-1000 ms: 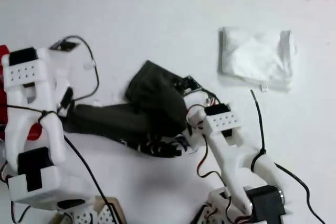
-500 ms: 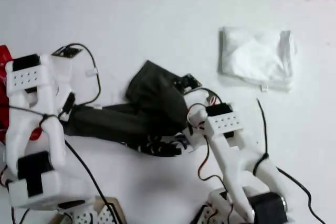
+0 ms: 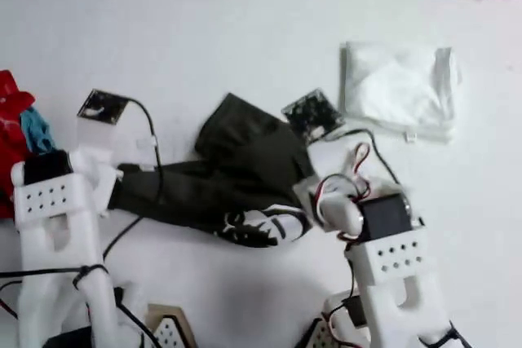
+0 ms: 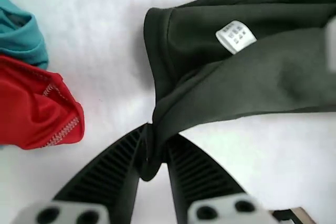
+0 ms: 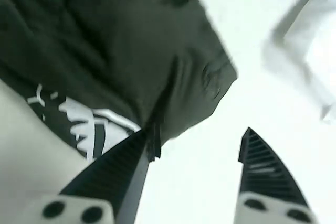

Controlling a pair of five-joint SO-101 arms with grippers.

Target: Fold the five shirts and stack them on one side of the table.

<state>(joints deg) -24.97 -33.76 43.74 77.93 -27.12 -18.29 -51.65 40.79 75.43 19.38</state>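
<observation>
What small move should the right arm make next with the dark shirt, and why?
Probably ease the right gripper forward over the edge of the dark shirt and close. It stands open right at the hem, while the left gripper is shut on another edge, so both arms could then spread it flat.

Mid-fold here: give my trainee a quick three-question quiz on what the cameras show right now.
1. True or false: the left hand is shut on the dark shirt.
2. The right hand is: A open; B shut and empty; C shut on a cable.
3. Fill in: the folded shirt is ___ in colour.
Key: 1 true; 2 A; 3 white.
</observation>
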